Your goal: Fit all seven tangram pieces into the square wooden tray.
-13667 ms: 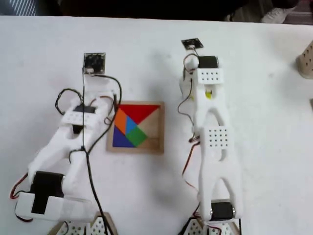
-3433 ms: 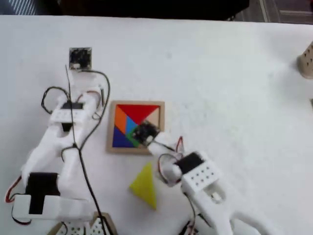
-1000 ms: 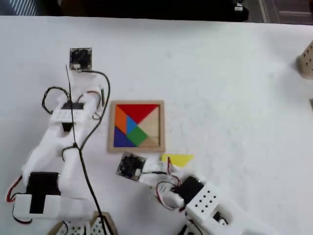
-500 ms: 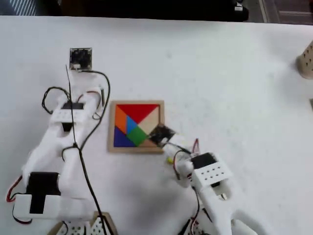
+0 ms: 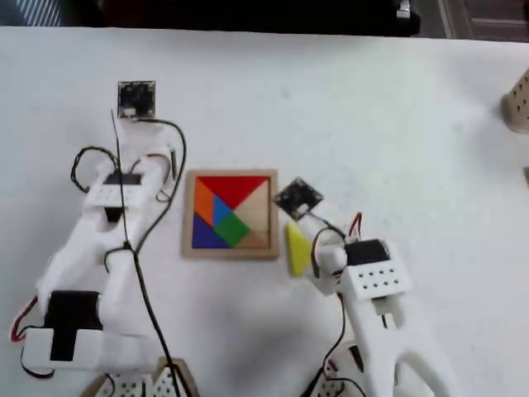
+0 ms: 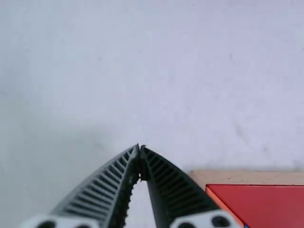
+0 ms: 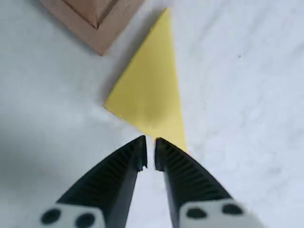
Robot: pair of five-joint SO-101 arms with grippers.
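- Black ribbed jaws on my right gripper (image 7: pixel 149 141) are all but closed, holding nothing, over one edge of the yellow triangle (image 7: pixel 149 90).
- In the last half second I've swung the gripper from the near corner of the wooden tray (image 5: pixel 230 251) to just beside its right rim.
- I judge the bare wood on that side is its slot; the piece is still outside.
- My left gripper (image 6: pixel 139 151) sits closed and empty by the tray's corner.

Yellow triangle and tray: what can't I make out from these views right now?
- Yellow triangle: in the high view the right arm overlaps it; flat or tilted, cannot tell.
- Right pincer: in the right wrist view, whether it touches the triangle is unclear.
- Wooden tray: both wrist views cut it off at a corner; in the high view the seams between pieces are too small.
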